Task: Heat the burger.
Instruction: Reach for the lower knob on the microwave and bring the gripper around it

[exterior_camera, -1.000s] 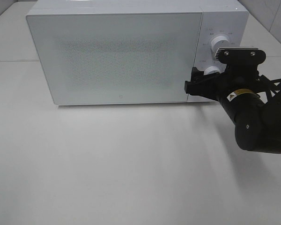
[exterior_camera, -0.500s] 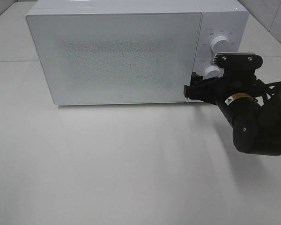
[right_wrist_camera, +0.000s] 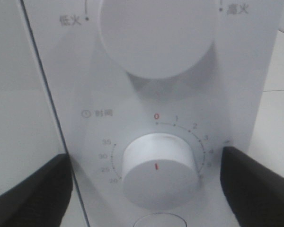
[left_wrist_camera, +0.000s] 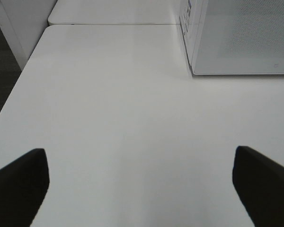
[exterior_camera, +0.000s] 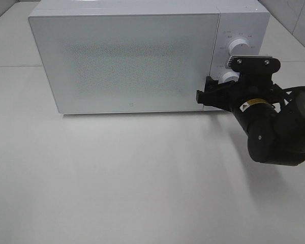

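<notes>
With the microwave door [exterior_camera: 124,61] shut and the burger out of sight, presumably inside, I hold my right gripper [right_wrist_camera: 144,182] wide before the timer knob [right_wrist_camera: 157,171], not gripping, left gripper [left_wrist_camera: 139,184] wide too: setting time remains.

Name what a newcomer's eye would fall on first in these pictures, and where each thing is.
The big white microwave, door shut, fills the back of the table. The black right pincer stands open at its right end, fingers either side of the lower timer dial without touching it.
</notes>
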`<control>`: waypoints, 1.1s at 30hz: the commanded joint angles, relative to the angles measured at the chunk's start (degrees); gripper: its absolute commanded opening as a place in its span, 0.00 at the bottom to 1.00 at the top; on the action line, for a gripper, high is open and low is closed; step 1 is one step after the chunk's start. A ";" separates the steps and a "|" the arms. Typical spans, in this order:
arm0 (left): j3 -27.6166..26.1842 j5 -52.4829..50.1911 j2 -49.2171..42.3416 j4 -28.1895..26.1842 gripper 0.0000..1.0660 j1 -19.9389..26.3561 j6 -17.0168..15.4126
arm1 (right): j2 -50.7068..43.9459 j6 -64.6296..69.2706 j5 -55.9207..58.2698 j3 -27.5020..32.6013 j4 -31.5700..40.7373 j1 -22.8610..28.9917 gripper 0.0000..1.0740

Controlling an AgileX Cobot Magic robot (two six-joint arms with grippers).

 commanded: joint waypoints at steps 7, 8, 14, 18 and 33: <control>0.11 -0.11 -1.03 0.17 0.95 0.11 -0.29 | 0.06 0.00 -5.50 -1.20 -0.29 0.06 0.57; 0.11 -0.11 -1.03 0.17 0.95 0.11 -0.29 | 0.06 0.00 -5.50 -1.20 -0.29 0.06 0.53; 0.11 -0.11 -1.03 0.17 0.95 0.11 -0.29 | 0.06 0.00 -5.50 -1.20 -0.29 0.06 0.45; 0.11 -0.11 -1.03 0.17 0.95 0.11 -0.29 | 0.06 0.00 -5.50 -1.20 -0.29 0.06 0.32; 0.11 -0.11 -1.03 0.17 0.95 0.11 -0.29 | 0.06 13.64 -5.50 -1.20 1.72 0.06 0.28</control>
